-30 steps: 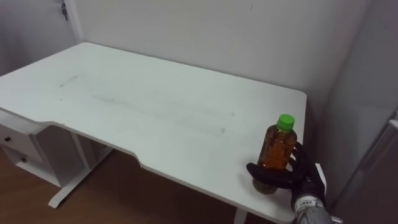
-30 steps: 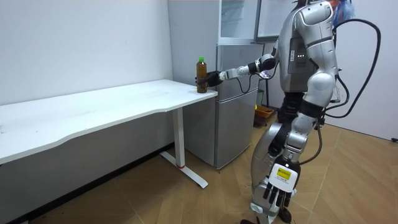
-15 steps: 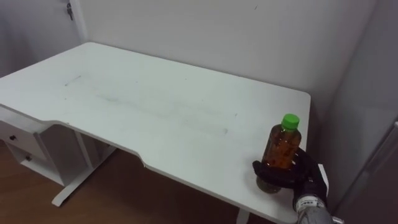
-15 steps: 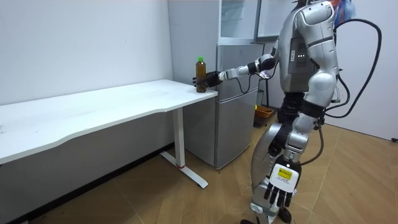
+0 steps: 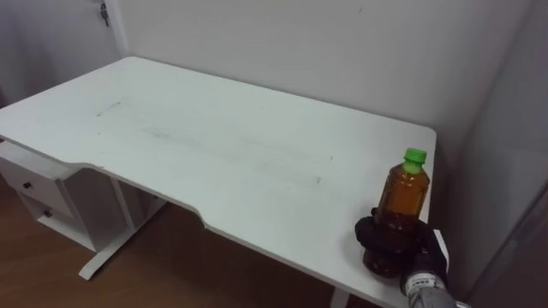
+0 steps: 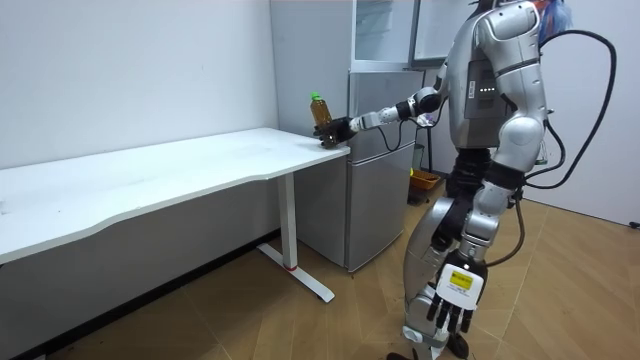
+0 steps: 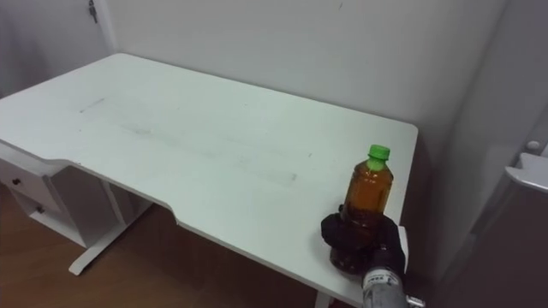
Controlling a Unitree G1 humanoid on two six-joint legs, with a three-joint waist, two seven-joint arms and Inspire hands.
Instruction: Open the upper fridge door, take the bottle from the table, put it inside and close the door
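Observation:
An amber bottle [image 5: 403,193] with a green cap stands near the front right corner of the white table [image 5: 214,145]. My right hand [image 5: 390,246] is shut round its lower part, thumb in front and fingers curled behind. In the room view the bottle [image 6: 320,108] leans slightly and sits on the table's end, held by the right hand [image 6: 335,127] on my outstretched arm. My left hand [image 6: 447,312] hangs low at my side with straight fingers. I stand beside the grey fridge [image 6: 375,150], whose upper compartment [image 6: 385,30] is behind my arm.
The fridge's side [image 7: 514,103] rises right next to the table's right end. A white drawer unit [image 5: 34,184] stands under the table's left part. A wall runs behind the table. Wooden floor [image 6: 300,320] lies open in front.
My right hand's fingers have curled shut round the bottle. The bottle has tilted. The head camera has shifted slightly.

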